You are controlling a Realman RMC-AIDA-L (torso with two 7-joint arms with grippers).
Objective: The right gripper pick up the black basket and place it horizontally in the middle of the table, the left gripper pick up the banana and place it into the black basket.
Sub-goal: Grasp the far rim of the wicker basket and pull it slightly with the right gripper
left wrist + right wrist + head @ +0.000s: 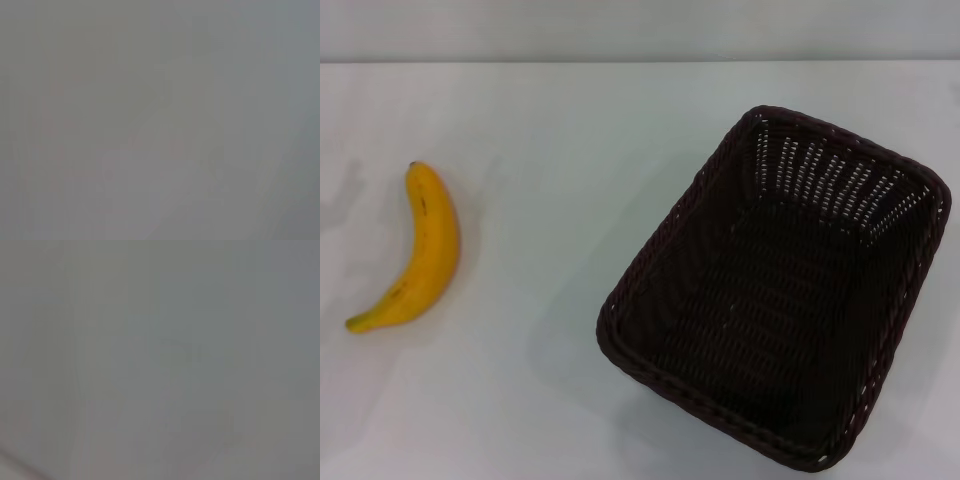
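Neither pincer visible; banana [418, 256], black basket [775, 290] apart.

Neither of my arms reaches over the table [580, 130] in the head view; both wrist views give only featureless grey.

1. Plain white, smooth, flat table [560, 150], filling the head view up to its far edge.
2. Single ripe yellow curved banana [420, 255], lying flat on the table at the left; dark tip toward the far side, greenish stem end nearer.
3. Large rectangular, very dark woven wicker-style basket [775, 290], standing on the table at the right, set askew, well apart from the banana.
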